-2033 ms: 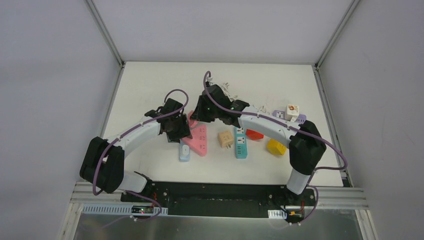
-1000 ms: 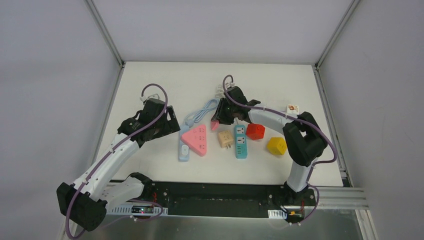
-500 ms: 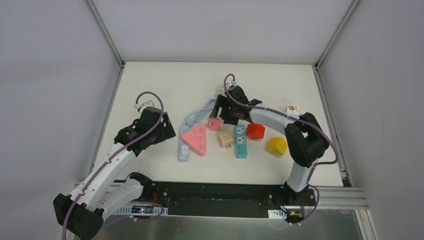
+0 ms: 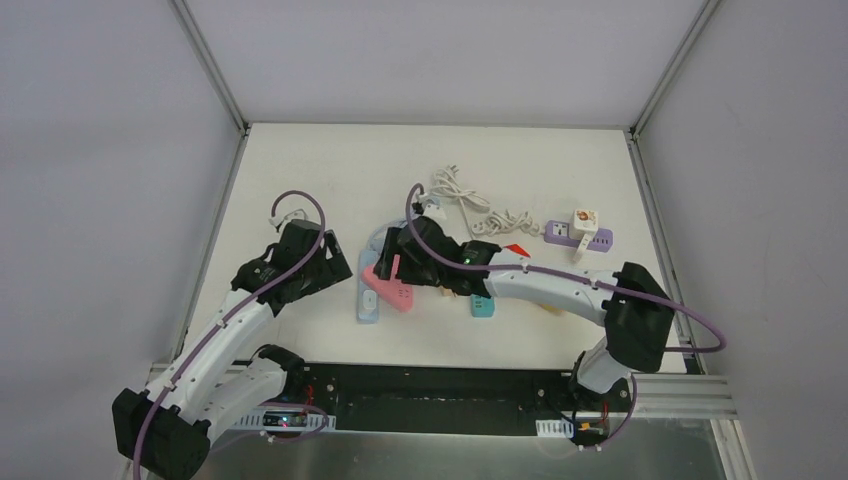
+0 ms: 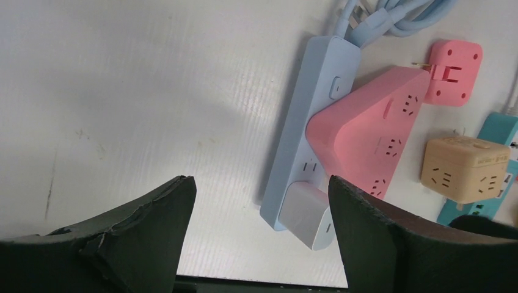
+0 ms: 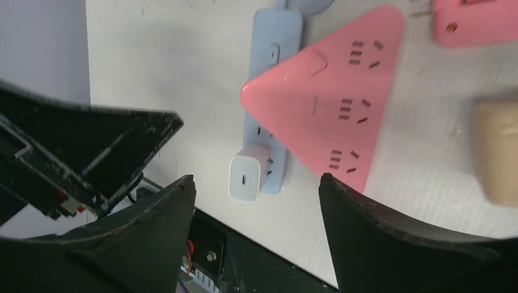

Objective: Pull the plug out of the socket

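A white plug point(image 5: 308, 215) sits in the near end of the light blue socket strip point(image 5: 311, 122). The top view shows the plug point(image 4: 368, 302) between the two arms. My left gripper point(image 5: 258, 186) is open, hovering above and left of the plug with nothing between its fingers. My right gripper point(image 6: 255, 180) is open too and empty, poised above the pink triangular socket. From above, the left gripper point(image 4: 328, 268) is left of the strip and the right gripper point(image 4: 388, 268) is over the pink triangular socket.
A pink triangular socket point(image 5: 372, 140) leans against the strip. Right of it lie a pink adapter point(image 5: 455, 72), a beige cube point(image 5: 464, 170) and a teal strip point(image 4: 482, 306). Farther back are a white cable point(image 4: 470, 205) and a purple strip point(image 4: 580, 238). The table's near edge is close in front of the plug.
My right gripper opened, left the pink adapter on the table, and swung left and nearer, over the pink triangular socket. The left arm pulled back left, then held still.
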Robot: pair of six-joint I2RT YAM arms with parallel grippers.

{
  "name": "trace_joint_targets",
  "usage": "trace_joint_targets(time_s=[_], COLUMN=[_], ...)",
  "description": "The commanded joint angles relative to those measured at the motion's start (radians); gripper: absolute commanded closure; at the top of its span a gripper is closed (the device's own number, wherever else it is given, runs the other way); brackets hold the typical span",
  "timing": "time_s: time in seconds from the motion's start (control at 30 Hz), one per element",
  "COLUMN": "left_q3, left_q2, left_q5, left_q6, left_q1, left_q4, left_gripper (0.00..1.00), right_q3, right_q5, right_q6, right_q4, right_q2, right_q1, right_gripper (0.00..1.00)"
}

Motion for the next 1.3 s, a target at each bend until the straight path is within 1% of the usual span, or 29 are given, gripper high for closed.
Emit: trace_joint_targets(time_s=[0.0, 0.1, 0.2, 0.27, 0.37, 0.43, 0.5, 0.6, 0.73, 1.0, 1.03, 1.07, 1.13, 1.17, 1.27], left_q3=[-0.011, -0.030, -0.070, -0.093, -0.120, -0.132, -0.144, -0.153, -0.161, -0.172, -0.175, -0.178, -0.182, -0.184, -0.187], left_q2=[0.005, 0.013, 0.015, 0.019, 0.021, 0.022, 0.023, 0.026, 0.037, 0.082, 0.090, 0.097, 0.113, 0.121, 0.148], left_q5=[0.101, 0.168, 0.230, 0.262, 0.300, 0.324, 0.363, 0.395, 0.428, 0.507, 0.521, 0.532, 0.550, 0.556, 0.574], left_q6=[-0.024, -0.035, -0.052, -0.062, -0.063, -0.062, -0.056, -0.048, -0.048, -0.054, -0.055, -0.054, -0.050, -0.048, -0.049], left_q1=[0.054, 0.092, 0.130, 0.156, 0.193, 0.222, 0.241, 0.249, 0.250, 0.250, 0.250, 0.250, 0.248, 0.248, 0.247], left_q4=[0.048, 0.064, 0.095, 0.110, 0.124, 0.131, 0.151, 0.175, 0.207, 0.265, 0.277, 0.288, 0.302, 0.307, 0.321], left_gripper=[0.18, 0.18, 0.18, 0.18, 0.18, 0.18, 0.18, 0.19, 0.19, 0.20, 0.20, 0.21, 0.22, 0.23, 0.24], right_q3=[0.010, 0.052, 0.122, 0.157, 0.179, 0.202, 0.230, 0.271, 0.285, 0.283, 0.281, 0.278, 0.268, 0.261, 0.226], right_q5=[0.146, 0.184, 0.206, 0.209, 0.207, 0.199, 0.189, 0.179, 0.166, 0.185, 0.183, 0.183, 0.182, 0.182, 0.183], right_q6=[0.145, 0.158, 0.172, 0.185, 0.183, 0.166, 0.146, 0.135, 0.135, 0.113, 0.109, 0.102, 0.095, 0.087, 0.059], right_q4=[-0.044, -0.062, -0.113, -0.145, -0.149, -0.149, -0.162, -0.180, -0.184, -0.194, -0.194, -0.195, -0.194, -0.192, -0.182], right_q2=[0.009, 0.062, 0.133, 0.180, 0.218, 0.238, 0.261, 0.294, 0.324, 0.316, 0.313, 0.309, 0.300, 0.293, 0.263], right_q1=[0.111, 0.174, 0.205, 0.214, 0.219, 0.219, 0.218, 0.218, 0.218, 0.215, 0.214, 0.213, 0.213, 0.213, 0.214], right_gripper=[0.24, 0.24, 0.26, 0.28, 0.33, 0.37, 0.39, 0.42, 0.48, 0.72, 0.79, 0.88, 0.96, 0.99, 1.00])
